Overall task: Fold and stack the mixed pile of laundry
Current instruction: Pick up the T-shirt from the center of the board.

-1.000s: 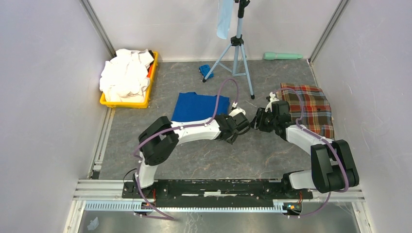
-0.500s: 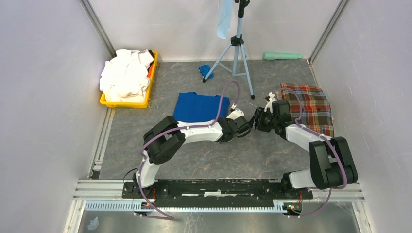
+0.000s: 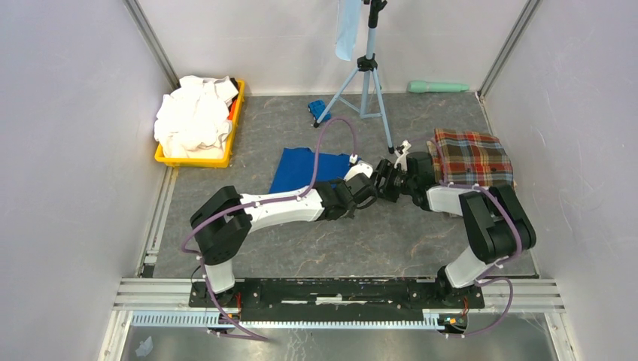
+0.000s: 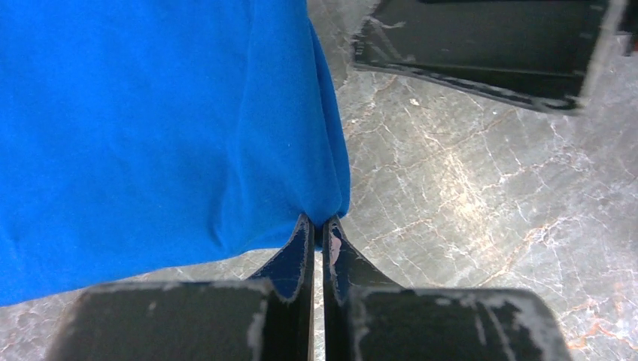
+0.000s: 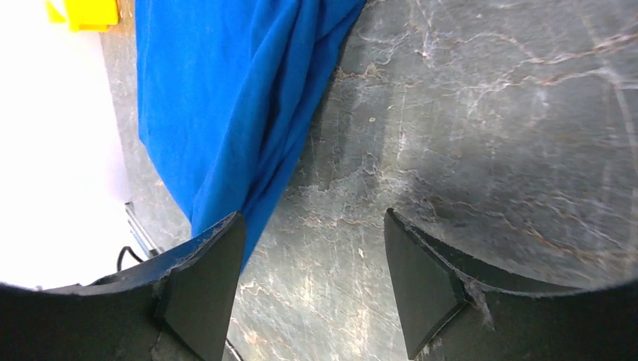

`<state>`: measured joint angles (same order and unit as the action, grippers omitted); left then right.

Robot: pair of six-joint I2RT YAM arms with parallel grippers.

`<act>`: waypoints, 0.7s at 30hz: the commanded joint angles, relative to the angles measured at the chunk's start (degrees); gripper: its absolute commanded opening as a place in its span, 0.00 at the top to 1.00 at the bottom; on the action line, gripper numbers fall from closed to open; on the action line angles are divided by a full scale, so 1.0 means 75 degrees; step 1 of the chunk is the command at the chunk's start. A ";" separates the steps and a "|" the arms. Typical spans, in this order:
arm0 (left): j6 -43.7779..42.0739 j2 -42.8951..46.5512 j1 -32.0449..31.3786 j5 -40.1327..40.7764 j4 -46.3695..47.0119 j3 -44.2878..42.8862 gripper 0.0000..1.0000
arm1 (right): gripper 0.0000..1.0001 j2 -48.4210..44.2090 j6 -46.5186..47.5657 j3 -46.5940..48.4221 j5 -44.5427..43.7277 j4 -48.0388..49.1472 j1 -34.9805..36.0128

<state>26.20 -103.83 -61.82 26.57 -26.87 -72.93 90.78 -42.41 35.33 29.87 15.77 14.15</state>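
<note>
Mixed laundry pile: lies in three places on the grey table (image 3: 226, 203). The large white shirts (image 3: 194, 120) are heaped in the yellow tray (image 3: 189, 161) at far left. The red-green plaid cloth (image 3: 470, 159) lies as a fairly neat rectangle at far right. The royal-blue T-shirt (image 3: 305, 167) lies on the table between them, partly under the left arm. The left gripper (image 4: 320, 226) has its jaws pressed together on the T-shirt's right-hand edge, with a small tuck of blue cloth pinched at the very tips (a shallow bite, by the look of it). The right gripper (image 5: 312, 226) has its jaws standing apart with nothing between them and only bare marbled tabletop below; the shirt's rumpled edge runs just beside one finger. In the top view the two grippers sit almost tip to tip, just right of the shirt. Step in hand, as judged: folding the blue T-shirt, with one hold taken and the second not yet made. The next move likely calls for the right gripper to come down on the same edge, some way along from the left's pinch, and close on it. Both arms could then carry that edge across together, keeping it taut and level. A one-point pull would probably bunch or drag the cloth rather than fold it.
</note>
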 commanded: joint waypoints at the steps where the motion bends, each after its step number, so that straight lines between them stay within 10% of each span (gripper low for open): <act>1: 0.0571 0.0331 -0.0011 -0.0479 0.0511 0.0213 0.98 | 0.26 0.0530 -0.0897 0.0319 0.0481 0.1122 0.0144; 21: 0.0926 0.1048 -0.0018 -0.1047 0.1119 0.0924 0.98 | 0.22 0.1863 -0.2465 0.0512 -0.0065 0.1585 0.0508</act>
<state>29.98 -99.35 -61.78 20.23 -22.13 -67.05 102.00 -58.83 38.00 32.99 28.38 17.23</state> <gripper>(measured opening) 0.045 0.781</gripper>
